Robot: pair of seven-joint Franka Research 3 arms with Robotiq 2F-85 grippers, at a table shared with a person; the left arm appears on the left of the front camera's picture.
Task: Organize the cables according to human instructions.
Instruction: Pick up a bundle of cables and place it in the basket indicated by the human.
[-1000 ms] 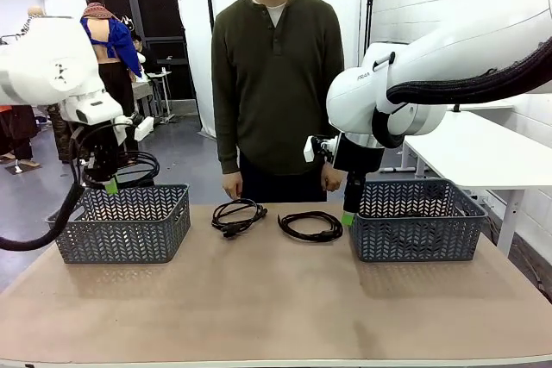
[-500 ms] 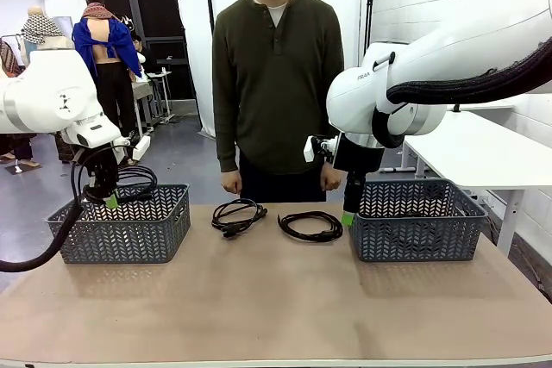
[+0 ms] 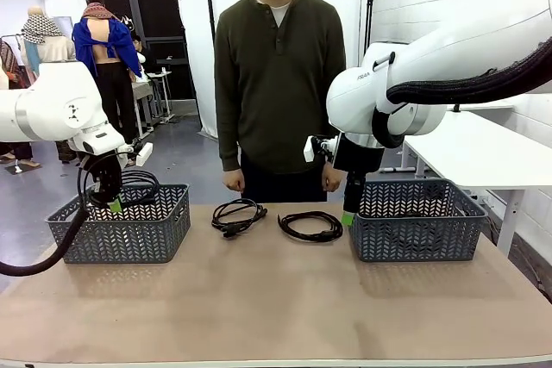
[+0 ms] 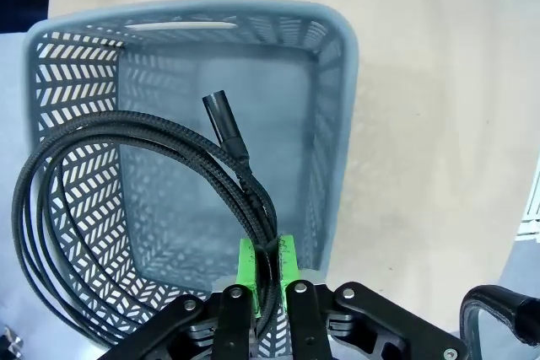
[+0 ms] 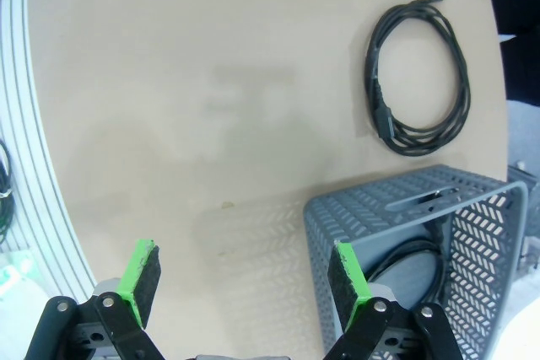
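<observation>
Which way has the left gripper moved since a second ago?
Yes: down. The left gripper, shut on a cable, has dropped from the left basket rim's level to just inside it.

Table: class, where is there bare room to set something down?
Free: the near half of the table, in front of the left basket and right basket. Crowded: the far strip between them, where two cables lie.

The tan table [image 3: 276, 308] has a smooth, matt top. The left grey plastic basket [image 3: 129, 234] and the right grey plastic basket [image 3: 423, 232] have perforated herringbone walls with a dull sheen. The black coiled cable with a woven sheath [image 4: 253, 208] looks rough and braided. The black looped cable on the table [image 5: 461, 82] looks smooth and rubbery. The green pads [image 4: 288, 257] of the left tool [image 4: 267, 260] are matt. The white arm shell [image 3: 52, 109] is glossy.
</observation>
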